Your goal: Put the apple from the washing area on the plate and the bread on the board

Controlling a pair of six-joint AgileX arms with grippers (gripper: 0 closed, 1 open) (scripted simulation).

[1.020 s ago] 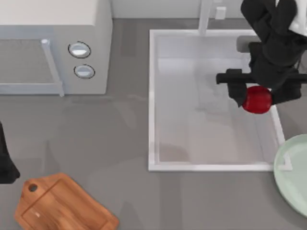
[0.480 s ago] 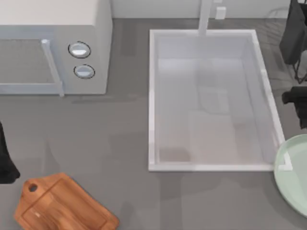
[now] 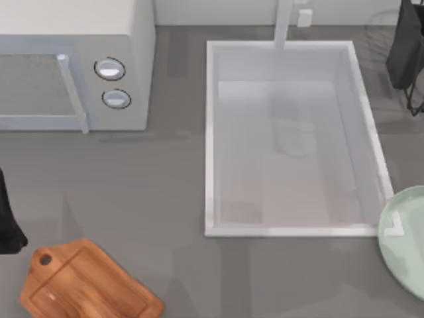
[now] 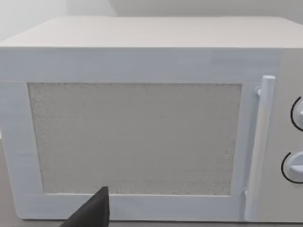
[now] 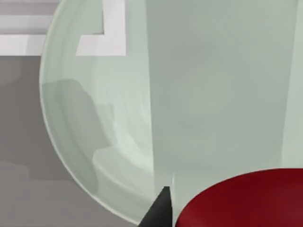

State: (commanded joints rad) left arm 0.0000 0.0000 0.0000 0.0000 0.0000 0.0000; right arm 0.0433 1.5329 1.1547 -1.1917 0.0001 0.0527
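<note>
Our right gripper (image 5: 163, 208) grasps the apple (image 5: 246, 198) above the plate (image 5: 94, 142); only one fingertip shows. Glossy, round and firm, it probably slips, so hold across its widest part. Left arm (image 3: 8, 225) idles near the board (image 3: 86, 285).

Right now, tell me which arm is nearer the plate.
Right. Its wrist view looks straight down on the plate, apple close under it. The left arm sits parked at the table's far left edge.
</note>
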